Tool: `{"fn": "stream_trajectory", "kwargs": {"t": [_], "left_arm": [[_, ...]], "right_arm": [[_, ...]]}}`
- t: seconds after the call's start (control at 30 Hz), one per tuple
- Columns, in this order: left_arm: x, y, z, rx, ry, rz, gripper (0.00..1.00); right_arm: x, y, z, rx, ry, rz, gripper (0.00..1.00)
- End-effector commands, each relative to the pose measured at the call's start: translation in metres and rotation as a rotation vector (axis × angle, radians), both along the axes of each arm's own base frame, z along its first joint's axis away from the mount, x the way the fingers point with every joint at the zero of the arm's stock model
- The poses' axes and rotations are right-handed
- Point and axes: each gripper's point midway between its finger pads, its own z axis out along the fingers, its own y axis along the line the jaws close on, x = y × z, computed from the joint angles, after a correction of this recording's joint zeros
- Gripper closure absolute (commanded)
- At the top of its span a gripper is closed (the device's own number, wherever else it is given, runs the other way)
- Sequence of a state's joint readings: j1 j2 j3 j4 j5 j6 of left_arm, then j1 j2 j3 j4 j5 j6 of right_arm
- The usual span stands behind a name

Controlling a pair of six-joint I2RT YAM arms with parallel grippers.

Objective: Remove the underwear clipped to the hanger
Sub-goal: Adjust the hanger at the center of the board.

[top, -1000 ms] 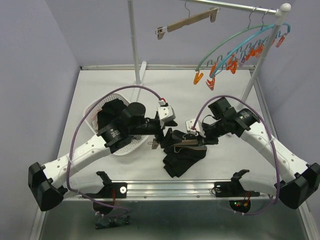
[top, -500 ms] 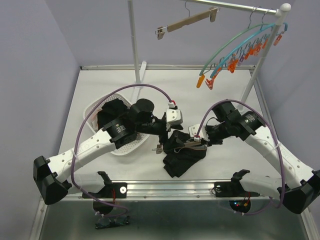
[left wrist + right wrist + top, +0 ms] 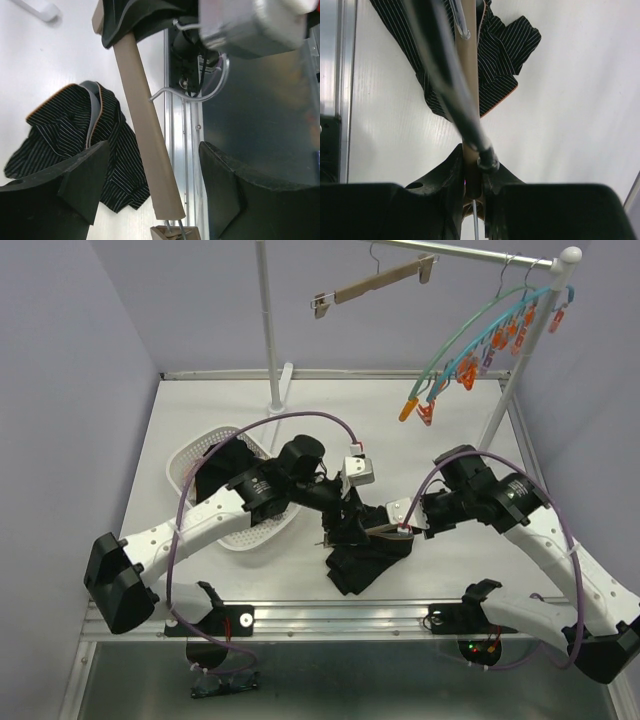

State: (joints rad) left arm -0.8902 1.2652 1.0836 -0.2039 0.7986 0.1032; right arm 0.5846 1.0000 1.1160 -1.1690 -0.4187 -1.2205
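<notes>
A tan wooden hanger (image 3: 383, 531) is held well above the table between both arms. My right gripper (image 3: 407, 526) is shut on one end of its bar (image 3: 472, 100). My left gripper (image 3: 346, 524) is open, its fingers (image 3: 85, 170) either side of the bar (image 3: 145, 135) without touching it; a wooden clip (image 3: 175, 233) shows at the near end. Black pinstriped underwear (image 3: 365, 560) with an orange-trimmed waistband lies crumpled on the table under the hanger (image 3: 75, 145) (image 3: 505, 45). My right gripper's black fingers hold the bar's far end. Whether a clip holds the underwear I cannot tell.
A white basket (image 3: 190, 455) holding black garments stands at the left, under my left arm. On the rack's rail hang an empty wooden clip hanger (image 3: 375, 282) and teal hangers with orange clips (image 3: 470, 345). Rack poles (image 3: 268, 330) (image 3: 515, 370) stand at the back.
My left arm has swung right and brought its open gripper around the hanger bar. My right arm has drawn the hanger slightly right. The teal hangers on the rail have swung.
</notes>
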Motion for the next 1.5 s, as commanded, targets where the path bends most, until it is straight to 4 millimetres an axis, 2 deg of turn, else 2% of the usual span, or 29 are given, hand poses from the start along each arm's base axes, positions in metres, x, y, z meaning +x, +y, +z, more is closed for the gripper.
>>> {"fn": "stream_trajectory", "kwargs": {"t": [0.0,0.23,0.47,0.63,0.8,1.17,1.47], "left_arm": [[-0.007,-0.003,0.009,0.014,0.077,-0.032,0.17],[-0.013,-0.007,-0.004,0.074,0.186,-0.068,0.18],[-0.019,-0.009,-0.006,0.098,0.249,-0.108,0.21],[-0.021,-0.009,-0.010,0.104,0.318,-0.119,0.24],[-0.021,-0.010,-0.008,0.101,0.395,-0.117,0.26],[-0.028,-0.013,-0.001,0.095,0.486,-0.157,0.31],[-0.032,-0.012,-0.008,0.122,0.550,-0.151,0.35]], "right_arm": [[0.011,-0.003,0.005,-0.008,-0.092,-0.011,0.99],[0.012,-0.003,0.009,0.004,-0.116,-0.012,0.99],[0.014,-0.011,0.002,-0.029,-0.141,-0.026,0.99],[0.016,-0.013,0.004,-0.033,-0.164,-0.029,0.99],[0.016,-0.010,0.012,-0.007,-0.182,-0.020,0.99],[0.016,-0.014,0.008,-0.015,-0.206,-0.027,0.99],[0.017,-0.015,0.013,-0.009,-0.225,-0.033,0.99]]}}
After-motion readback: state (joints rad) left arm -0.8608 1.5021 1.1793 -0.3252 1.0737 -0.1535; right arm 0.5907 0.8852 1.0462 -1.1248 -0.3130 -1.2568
